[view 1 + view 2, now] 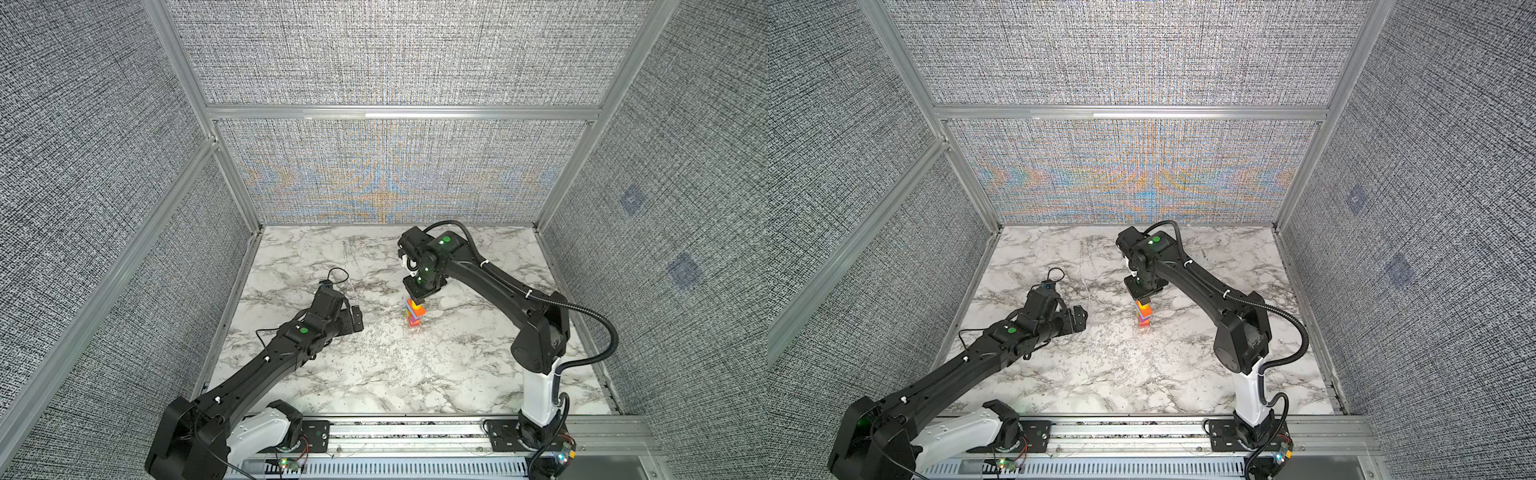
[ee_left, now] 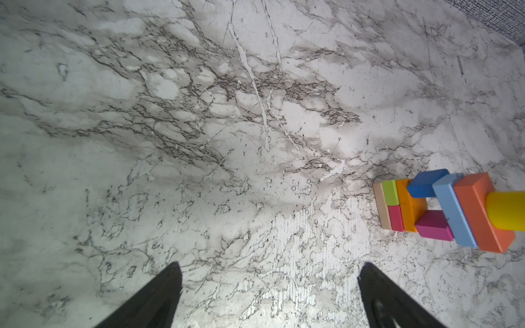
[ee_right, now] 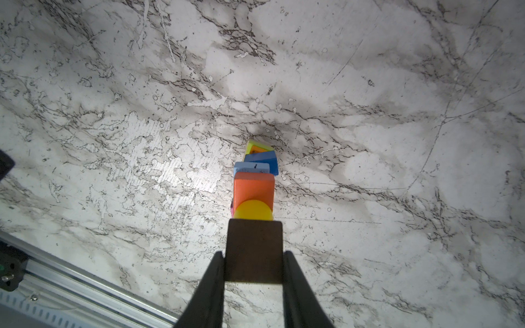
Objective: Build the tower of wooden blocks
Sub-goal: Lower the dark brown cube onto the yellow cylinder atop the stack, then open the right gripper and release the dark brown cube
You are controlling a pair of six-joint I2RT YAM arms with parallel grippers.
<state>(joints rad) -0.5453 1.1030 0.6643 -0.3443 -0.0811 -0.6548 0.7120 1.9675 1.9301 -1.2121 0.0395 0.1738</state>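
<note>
as we see it, right gripper (image 3: 253, 257): clamped on dark brown block (image 3: 254, 241), over yellow cylinder (image 3: 253, 210)
left gripper (image 2: 271, 267): spread wide, nine o'clock of tower (image 1: 414, 314)
tower: mid table (image 1: 374, 374)

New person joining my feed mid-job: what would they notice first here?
The narrow multicoloured tower stands bright at the marble table's middle. The right gripper is shut on the dark brown block just over the tower's yellow cylinder. The left gripper hangs open and empty to the tower's left.
</note>
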